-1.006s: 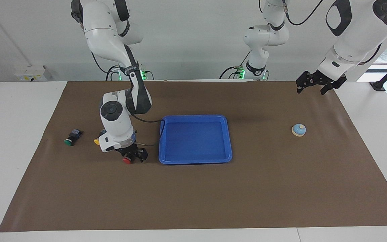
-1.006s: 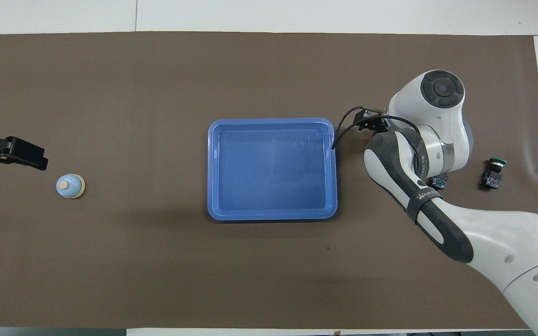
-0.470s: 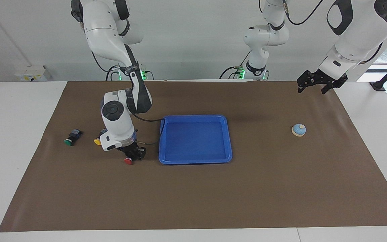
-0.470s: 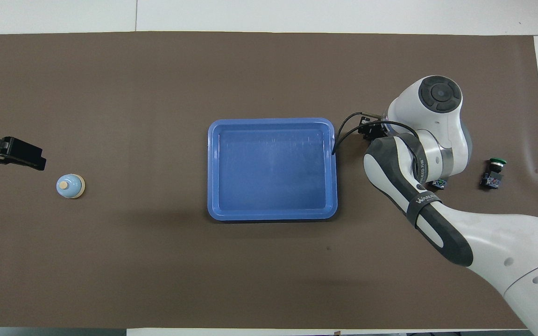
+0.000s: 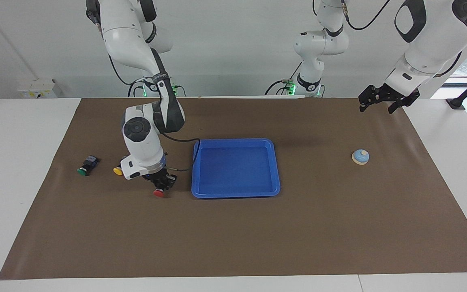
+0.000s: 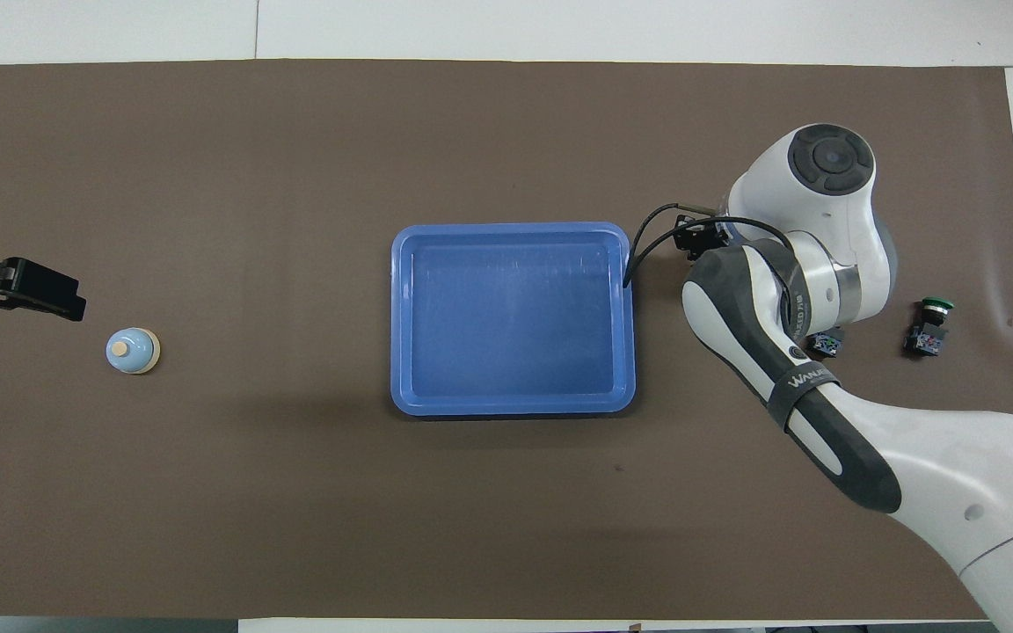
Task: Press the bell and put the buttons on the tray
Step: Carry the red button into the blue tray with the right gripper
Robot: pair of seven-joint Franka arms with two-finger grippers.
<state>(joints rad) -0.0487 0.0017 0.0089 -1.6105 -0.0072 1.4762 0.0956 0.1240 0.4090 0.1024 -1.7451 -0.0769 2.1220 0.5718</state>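
My right gripper [image 5: 161,185] is shut on the red button [image 5: 159,192], holding it just above the mat beside the blue tray [image 5: 235,194]. In the overhead view the right wrist hides both. The yellow button [image 5: 117,171] lies on the mat next to the right wrist, and only its black body [image 6: 826,345] shows from above. The green button [image 5: 82,171] [image 6: 930,321] lies farther toward the right arm's end. The bell [image 5: 360,157] [image 6: 132,350] sits toward the left arm's end. My left gripper [image 5: 381,101] [image 6: 32,290] hangs open in the air near the bell, touching nothing.
A brown mat [image 5: 233,235] covers the table, with white table surface around it. The blue tray [image 6: 511,404] lies at the mat's middle with nothing in it. A black cable loops from the right wrist over the tray's corner [image 6: 634,255].
My right gripper closed on the red button and raised it a little, shifting slightly toward the tray. The left gripper stayed where it was.
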